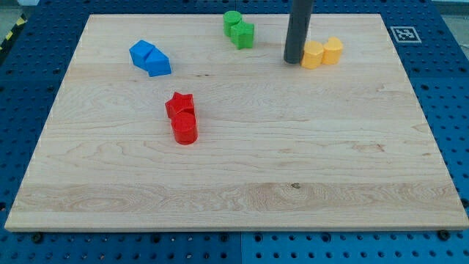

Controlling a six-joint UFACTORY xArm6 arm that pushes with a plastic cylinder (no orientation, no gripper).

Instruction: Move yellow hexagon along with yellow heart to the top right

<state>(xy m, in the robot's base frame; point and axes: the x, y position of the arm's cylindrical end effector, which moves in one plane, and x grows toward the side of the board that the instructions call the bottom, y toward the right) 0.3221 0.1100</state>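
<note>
Two yellow blocks sit side by side near the view's top right. The left one (313, 56) looks like the yellow hexagon. The right one (333, 50) looks like the yellow heart, and the two touch. My tip (294, 61) stands just left of the left yellow block, touching or almost touching its left side. The dark rod rises from there out of the view's top.
Two green blocks (239, 30) sit together at the top centre, left of the rod. Two blue blocks (149, 58) lie at the upper left. A red star (179, 105) and a red cylinder (185, 127) touch left of centre. The wooden board (293, 183) lies on a blue pegboard.
</note>
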